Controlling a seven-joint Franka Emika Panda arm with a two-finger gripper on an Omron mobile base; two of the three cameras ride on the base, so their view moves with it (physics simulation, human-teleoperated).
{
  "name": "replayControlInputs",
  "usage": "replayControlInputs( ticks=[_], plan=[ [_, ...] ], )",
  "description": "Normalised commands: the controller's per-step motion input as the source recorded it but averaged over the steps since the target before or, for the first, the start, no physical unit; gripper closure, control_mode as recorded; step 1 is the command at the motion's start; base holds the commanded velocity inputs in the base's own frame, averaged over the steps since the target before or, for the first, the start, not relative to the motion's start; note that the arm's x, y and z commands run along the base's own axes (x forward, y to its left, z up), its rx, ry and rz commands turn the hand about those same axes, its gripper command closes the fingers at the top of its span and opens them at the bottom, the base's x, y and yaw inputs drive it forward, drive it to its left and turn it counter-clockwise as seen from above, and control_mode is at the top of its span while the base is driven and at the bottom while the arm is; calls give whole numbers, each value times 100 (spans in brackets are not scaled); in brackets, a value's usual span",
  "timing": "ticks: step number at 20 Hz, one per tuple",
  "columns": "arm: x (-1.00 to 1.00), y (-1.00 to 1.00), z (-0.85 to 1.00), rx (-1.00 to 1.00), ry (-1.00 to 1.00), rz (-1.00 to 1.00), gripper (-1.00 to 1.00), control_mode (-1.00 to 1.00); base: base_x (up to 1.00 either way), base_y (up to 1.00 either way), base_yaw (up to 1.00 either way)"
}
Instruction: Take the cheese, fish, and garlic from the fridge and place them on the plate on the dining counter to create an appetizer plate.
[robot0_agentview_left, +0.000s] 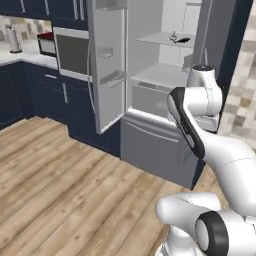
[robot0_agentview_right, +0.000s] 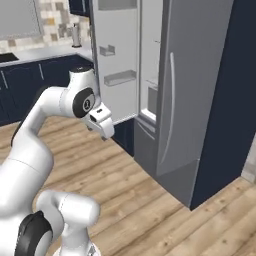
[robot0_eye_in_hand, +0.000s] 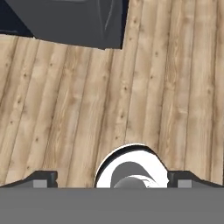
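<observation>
On an upper shelf inside the open fridge, I see a small dark slender fish lying near the shelf's right end, with a tiny pale item just beside it on the left that is too small for me to identify. From the left base view I cannot make out cheese or garlic with any certainty. The fridge's left door is swung wide open, with clear bins on its inner face. Its right door stands open too in the right base view, a long handle running down it. Below the open compartment sits a grey freezer drawer.

My arm is folded up in front of the fridge, and the hand points down at the wooden floor. The claw is spread wide, its 2 dark fingertips far apart at the bottom of the hand view, holding nothing. A dark grey corner of the fridge base shows above them.

Left of the fridge, a built-in microwave sits in navy cabinets, beside a pale back worktop.
</observation>
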Motion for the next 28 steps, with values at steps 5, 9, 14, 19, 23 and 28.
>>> replayControlInputs(
  ticks=[5,9,14,19,23,28],
  plan=[
    [0,0,0,0,0,0,-100,100,100,51,-32],
    [0,0,0,0,0,0,-100,100,100,41,-41],
    [0,0,0,0,0,0,-100,100,100,22,-42],
    [0,0,0,0,0,0,-100,100,100,8,-43],
    [0,0,0,0,0,0,-100,100,100,14,-43],
    [0,0,0,0,0,0,-100,100,97,31,-36]
  ],
)
